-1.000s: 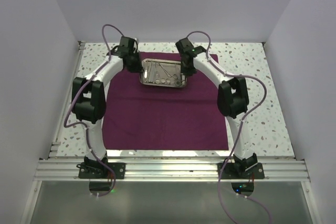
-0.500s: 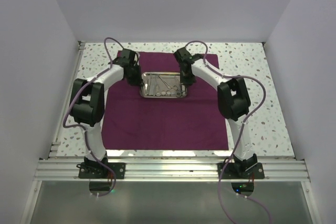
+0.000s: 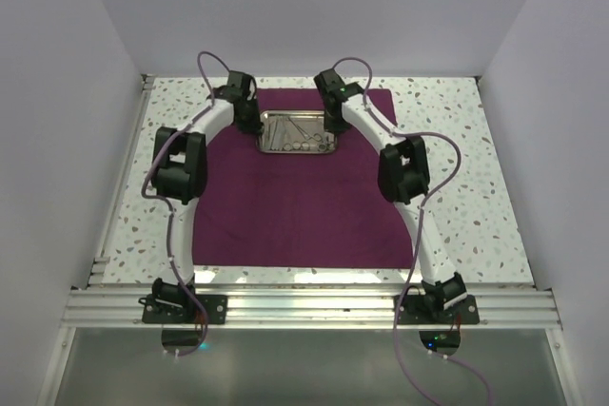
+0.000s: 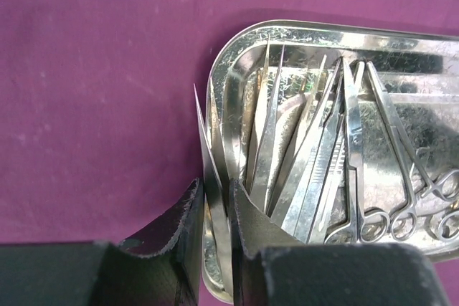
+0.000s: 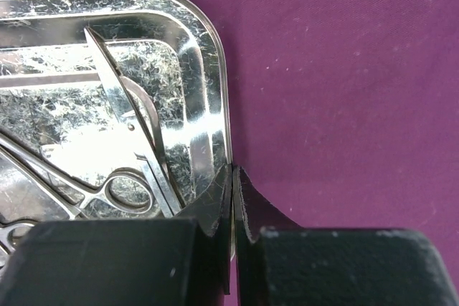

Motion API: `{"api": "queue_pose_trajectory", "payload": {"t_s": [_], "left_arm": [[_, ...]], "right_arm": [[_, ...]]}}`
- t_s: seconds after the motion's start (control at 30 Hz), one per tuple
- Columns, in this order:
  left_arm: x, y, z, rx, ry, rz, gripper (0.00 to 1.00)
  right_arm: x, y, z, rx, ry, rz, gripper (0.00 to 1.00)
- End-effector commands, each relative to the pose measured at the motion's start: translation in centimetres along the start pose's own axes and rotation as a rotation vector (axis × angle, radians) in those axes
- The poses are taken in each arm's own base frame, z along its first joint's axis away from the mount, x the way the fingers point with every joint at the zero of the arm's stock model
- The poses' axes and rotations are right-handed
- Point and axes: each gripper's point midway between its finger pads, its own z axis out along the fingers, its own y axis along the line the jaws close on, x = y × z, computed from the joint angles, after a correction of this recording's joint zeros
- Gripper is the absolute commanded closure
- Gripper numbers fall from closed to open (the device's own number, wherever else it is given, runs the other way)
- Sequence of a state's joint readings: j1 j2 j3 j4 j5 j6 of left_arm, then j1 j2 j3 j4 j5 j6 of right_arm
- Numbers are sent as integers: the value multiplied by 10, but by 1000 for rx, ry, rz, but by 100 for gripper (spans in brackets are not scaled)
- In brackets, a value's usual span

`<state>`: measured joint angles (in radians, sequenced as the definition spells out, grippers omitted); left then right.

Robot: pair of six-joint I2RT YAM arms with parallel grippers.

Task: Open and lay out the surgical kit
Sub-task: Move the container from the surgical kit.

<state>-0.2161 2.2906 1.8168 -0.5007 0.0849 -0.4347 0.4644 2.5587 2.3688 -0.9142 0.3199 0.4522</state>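
The maroon cloth (image 3: 295, 206) lies spread flat on the speckled table. The steel tray (image 3: 298, 151) sits on the cloth's far part and holds several thin silver instruments (image 4: 315, 155), among them scissors (image 5: 129, 148). My left gripper (image 3: 257, 126) is shut on the tray's left rim (image 4: 215, 202). My right gripper (image 3: 333, 126) is shut on the tray's right rim (image 5: 233, 184). In the wrist views the cloth (image 4: 93, 91) (image 5: 344, 69) shows beside the tray. I cannot tell whether the tray rests on the cloth or hangs just above it.
White walls close in the table on the left, right and far sides. Speckled tabletop (image 3: 457, 168) shows around the cloth. The aluminium rail (image 3: 304, 306) with the arm bases runs along the near edge.
The tray, held at both ends, first came toward the near side, then went back toward the cloth's far edge. Both arms have stretched out further.
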Motion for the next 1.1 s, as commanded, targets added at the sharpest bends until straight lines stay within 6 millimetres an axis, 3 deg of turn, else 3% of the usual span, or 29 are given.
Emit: {"api": "queue_pose_trajectory", "payload": {"t_s": [0.0,0.13,0.27,0.43,0.47,0.6,0.67,0.7,0.9,1.07], "left_arm": [[-6,-6,19,6,13,-7,100],[-14,-11,26,21,10,-10,100],[-24,-19,16,39,-18,-8,100],[-45,-28,-14,59,-76,-2,100],[-53,-32,-27,64,-100,1,100],[-63,-35,-55,64,-142,10,100],[-62,-37,-68,66,-151,14,100],[-61,-36,-72,66,-153,13,100],[-29,-28,-93,71,-136,6,100],[10,-14,-93,51,-97,-4,100]], "right_arm": [[7,0,28,-2,38,19,100],[3,-5,40,-18,40,50,100],[-12,-7,32,-46,10,68,100],[-46,-12,-6,-78,-71,93,100],[-57,-14,-22,-83,-101,100,100],[-70,-23,-59,-89,-145,113,100],[-64,-27,-65,-82,-132,108,100],[-68,-28,-81,-90,-152,109,100],[-45,-30,-107,-92,-145,85,100],[-4,-24,-98,-92,-80,60,100]]}}
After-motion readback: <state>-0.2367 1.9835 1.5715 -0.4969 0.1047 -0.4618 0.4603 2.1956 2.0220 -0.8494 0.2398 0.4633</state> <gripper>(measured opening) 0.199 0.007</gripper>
